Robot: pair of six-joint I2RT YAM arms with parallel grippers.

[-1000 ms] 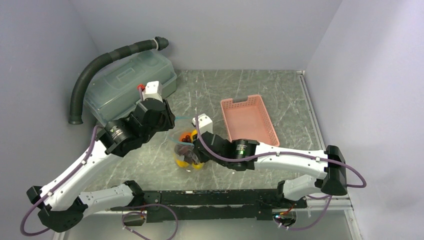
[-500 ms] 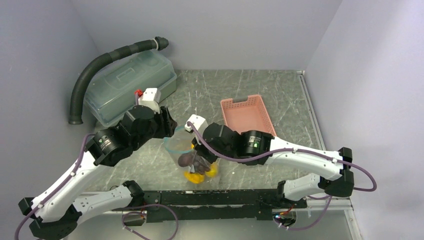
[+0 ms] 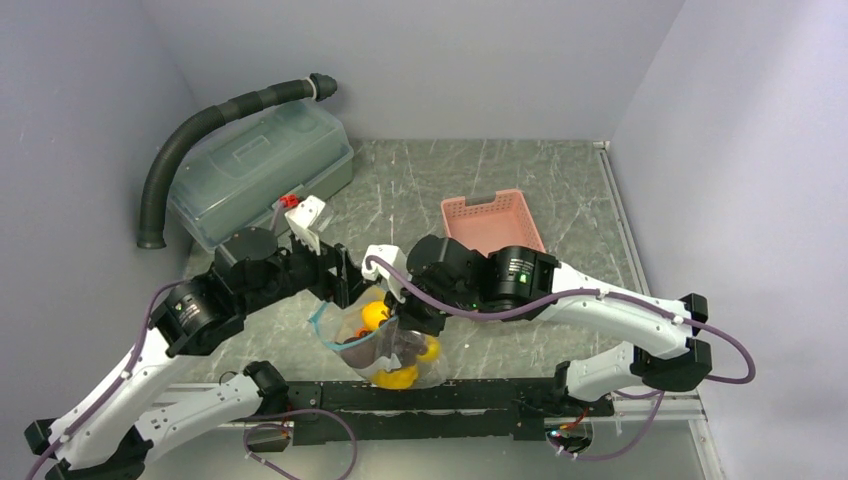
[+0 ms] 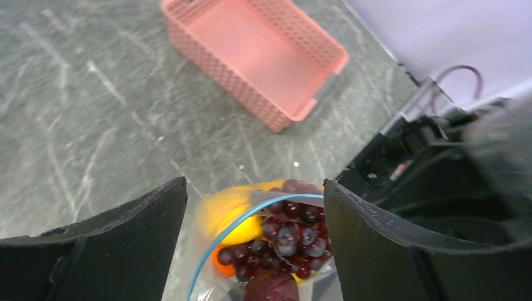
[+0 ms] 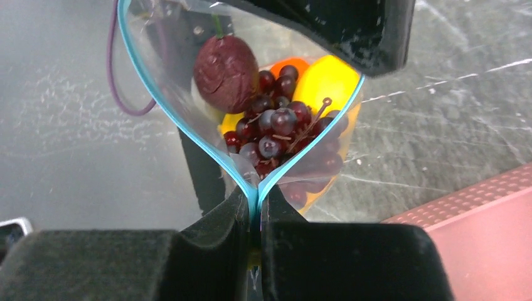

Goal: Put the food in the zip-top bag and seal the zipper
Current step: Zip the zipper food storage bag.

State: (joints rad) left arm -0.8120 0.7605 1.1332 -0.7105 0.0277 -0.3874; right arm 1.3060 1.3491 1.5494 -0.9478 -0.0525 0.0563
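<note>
Clearly, the right end effector (image 5: 254, 210) is clamped tight on the zipper (image 5: 252, 188), pinching the teal strip at one end of the mouth of the zip-top bag (image 3: 385, 350). From that pinch the two strands of the strip spread apart, so the mouth gapes. Inside we see the grape bunch (image 5: 276, 135), the reddish-purple round fruit (image 5: 226, 72) above it, a yellow piece (image 5: 326, 78) and a bit of the orange fruit (image 5: 295, 64). The left end effector (image 4: 254, 194) stands with its jaws wide apart, one on each side of the bag's mouth, holding nothing. The bag sits between the two arms near the front edge of the bench (image 3: 450, 170); we cannot tell whether it touches the surface. The pink basket (image 3: 495, 235) lies behind the right arm.
</note>
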